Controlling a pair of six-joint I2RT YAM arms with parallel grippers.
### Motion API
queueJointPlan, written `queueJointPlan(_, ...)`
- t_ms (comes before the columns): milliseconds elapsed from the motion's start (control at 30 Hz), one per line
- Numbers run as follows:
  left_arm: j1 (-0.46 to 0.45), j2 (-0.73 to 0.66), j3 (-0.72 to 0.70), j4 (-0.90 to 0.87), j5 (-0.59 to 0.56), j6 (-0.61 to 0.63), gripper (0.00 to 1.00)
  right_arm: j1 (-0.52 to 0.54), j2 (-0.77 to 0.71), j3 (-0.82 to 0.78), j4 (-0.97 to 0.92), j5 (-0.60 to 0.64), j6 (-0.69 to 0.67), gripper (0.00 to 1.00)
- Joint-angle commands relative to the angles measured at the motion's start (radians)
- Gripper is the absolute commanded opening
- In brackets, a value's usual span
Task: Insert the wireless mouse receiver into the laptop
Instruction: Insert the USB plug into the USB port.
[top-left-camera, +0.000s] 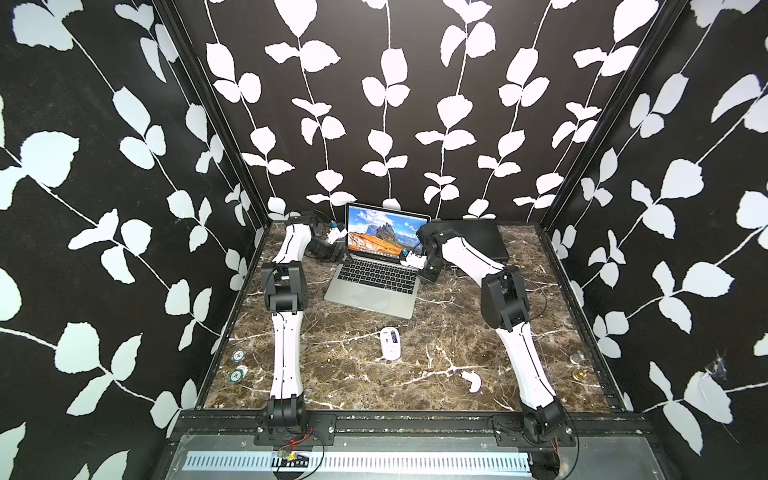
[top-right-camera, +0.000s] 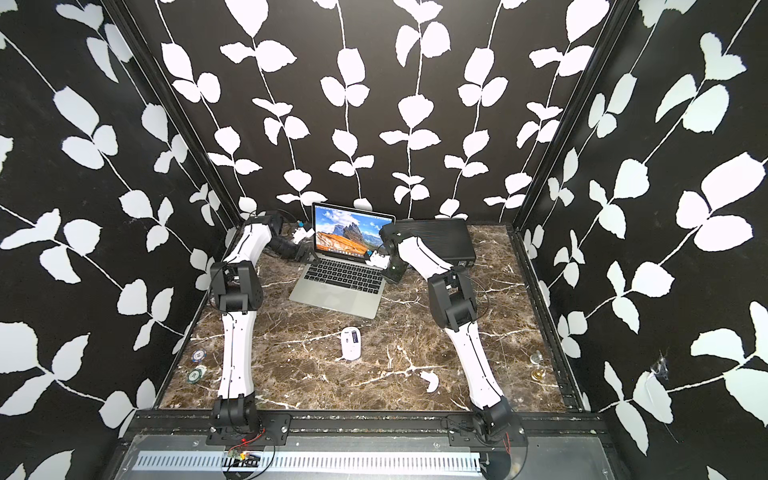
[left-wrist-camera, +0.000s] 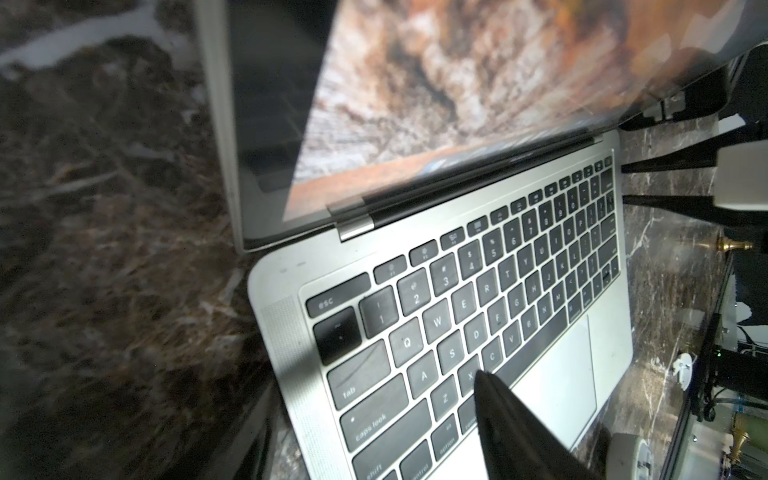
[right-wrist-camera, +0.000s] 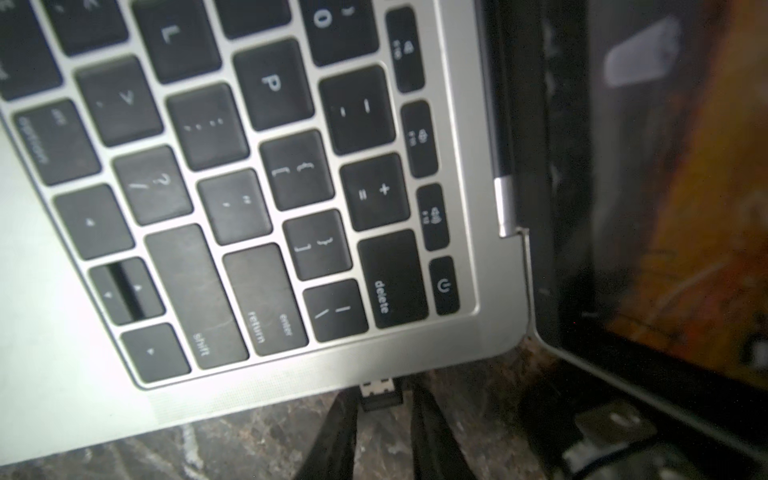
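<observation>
The right gripper (right-wrist-camera: 384, 390) sits at the right side edge of the laptop (right-wrist-camera: 291, 374). Its two black fingers (right-wrist-camera: 338, 432) stand close on either side of the receiver (right-wrist-camera: 381, 397); whether they pinch it or stand just clear cannot be told. The receiver is a small black stub. Its metal end meets the laptop's edge beside the return and backslash keys, with a short strip of metal showing.

The left gripper (top-left-camera: 341, 254) is at the laptop's far left corner, by the hinge, with its jaws spread wide. Its wrist view shows one black finger (left-wrist-camera: 519, 428) over the lower-left keys and the other, dark and blurred, over the table left of the laptop; contact cannot be told.

In both top views the laptop stands open in the upper middle of the frame, its screen lit with an orange-and-blue mountain picture. The wireless mouse (top-left-camera: 390, 343) lies on the marbled table (top-left-camera: 332, 386) just below the laptop, in the lower middle, well apart from both grippers, with a dark slot facing up. A white curved cover piece (top-left-camera: 473, 381) lies to its lower right. A flat black ribbed case (top-left-camera: 482, 237) lies behind the right arm, to the upper right of the laptop. Two round chips (top-left-camera: 237, 356) sit at the table's left edge.
</observation>
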Motion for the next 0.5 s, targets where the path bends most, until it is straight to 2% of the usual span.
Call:
queueJointPlan(0,-0.021,0.023,0.001,-0.054,0.018,0.018,0.75,0.017,0.039,0.029,-0.038,-0.025,0.010,0.26)
queueJointPlan(300,-0.015,0.024,-0.002,-0.054,0.015,0.019,0.75,0.022,0.064,0.039,-0.072,0.013,-0.004,0.19)
queueJointPlan(467,-0.014,0.024,-0.004,-0.055,0.015,0.021,0.75,0.022,0.035,-0.002,-0.059,0.013,-0.007,0.23)
